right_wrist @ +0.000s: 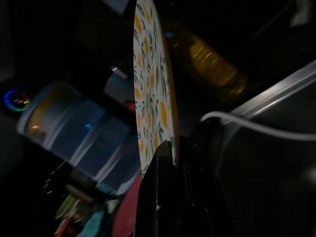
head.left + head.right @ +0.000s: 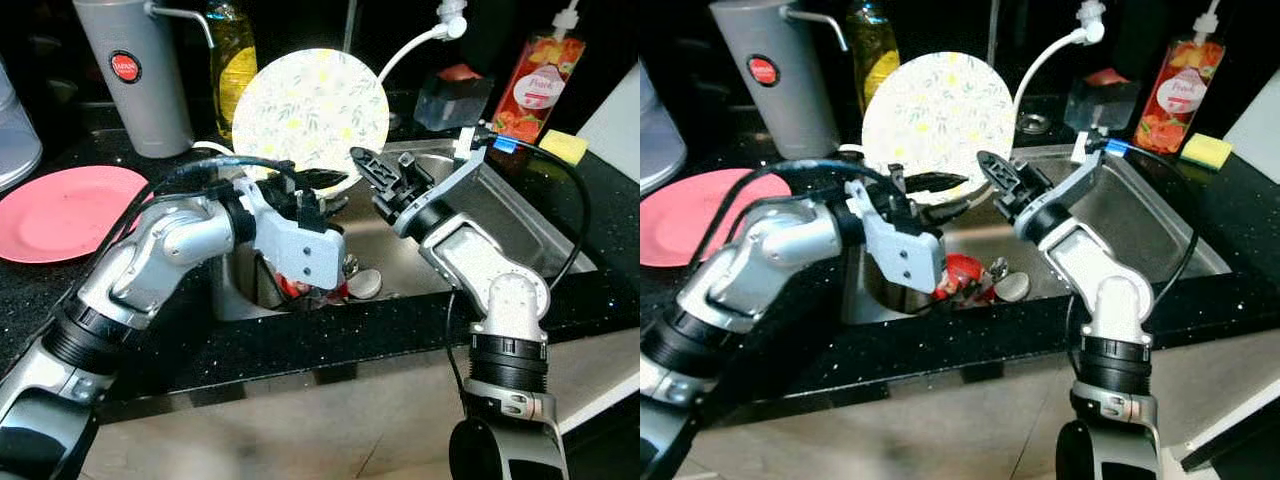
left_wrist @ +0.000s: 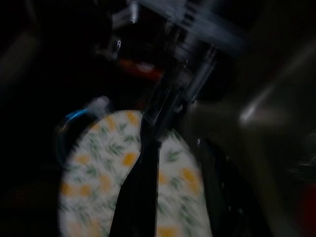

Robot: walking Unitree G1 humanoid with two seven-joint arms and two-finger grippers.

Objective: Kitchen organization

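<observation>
Black speckled counter runs around a steel sink, with a pink plate lying flat on it at the robot's left, near a grey jug and a bottle of yellow oil. A red soap bottle and a yellow sponge stand at the back right.

Above the sink, a flowered plate is held upright on its edge. The right claw is pinched narrow on the plate's lower rim; the right wrist view shows the rim seated between its fingers. The left claw reaches in at the plate's lower edge from the other side, and its dark, blurred wrist view shows a finger lying across the plate's face. It seems to be touching the rim, but I cannot tell whether it grips.

By my reading the work is in its middle: one plate is out on the counter, this one is lifted from the sink but not yet set down, and a red item with some utensils waits in the basin.
</observation>
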